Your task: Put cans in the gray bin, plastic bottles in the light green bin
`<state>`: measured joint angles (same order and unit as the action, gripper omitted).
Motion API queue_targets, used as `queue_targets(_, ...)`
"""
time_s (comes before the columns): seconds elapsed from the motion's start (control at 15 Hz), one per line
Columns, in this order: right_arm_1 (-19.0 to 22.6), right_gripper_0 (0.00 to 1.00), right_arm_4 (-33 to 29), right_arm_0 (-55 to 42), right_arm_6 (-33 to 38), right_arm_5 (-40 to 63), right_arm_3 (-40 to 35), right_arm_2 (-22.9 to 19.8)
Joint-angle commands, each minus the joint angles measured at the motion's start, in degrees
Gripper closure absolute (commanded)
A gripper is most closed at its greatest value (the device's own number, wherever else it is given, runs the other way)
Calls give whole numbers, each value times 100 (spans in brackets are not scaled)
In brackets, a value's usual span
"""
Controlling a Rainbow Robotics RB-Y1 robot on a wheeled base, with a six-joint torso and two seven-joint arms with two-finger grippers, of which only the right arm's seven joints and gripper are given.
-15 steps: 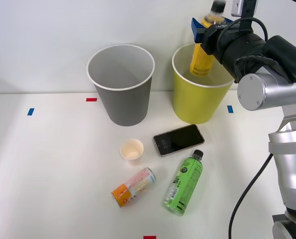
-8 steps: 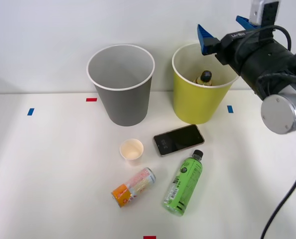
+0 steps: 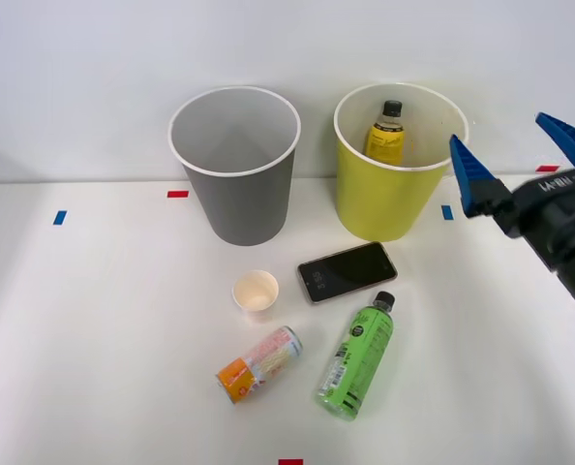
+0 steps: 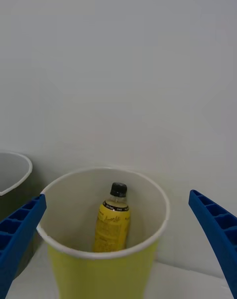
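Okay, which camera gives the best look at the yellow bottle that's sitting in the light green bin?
The right wrist view. It looks down into the light green bin and shows the yellow bottle from cap to lower label, leaning on the inner wall. The front view shows only the bottle's cap and upper part above the bin's near rim.

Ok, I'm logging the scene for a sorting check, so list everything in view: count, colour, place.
gray bin: one, gray with white rim, back left of the table.
light green bin: one, yellow-green with white rim, back right.
yellow bottle: one, black cap, inside the light green bin.
green bottle: one, black cap, lying at the front.
can: one, orange end, lying left of the green bottle.
paper cup: one, cream, centre.
phone: one, black, before the light green bin.
tape marks: several, red and blue.
right gripper: blue fingers, open, right of the light green bin.
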<state>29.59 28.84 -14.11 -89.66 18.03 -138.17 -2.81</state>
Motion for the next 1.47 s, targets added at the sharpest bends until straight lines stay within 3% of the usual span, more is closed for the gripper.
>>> queue_targets(0.07,134,0,113,-1700,133,-1777,-395,62)
queue_targets(0.47,-94,0,105,-3326,124,-3350,-228,528)
queue_targets(0.93,-209,0,-528,-3528,97,-5688,1662,1415)
queue_targets(1.2,-639,0,-836,-3423,133,-5811,2277,1406)
queue_targets(1.47,-745,0,-1152,-3528,185,-5811,2540,1424)
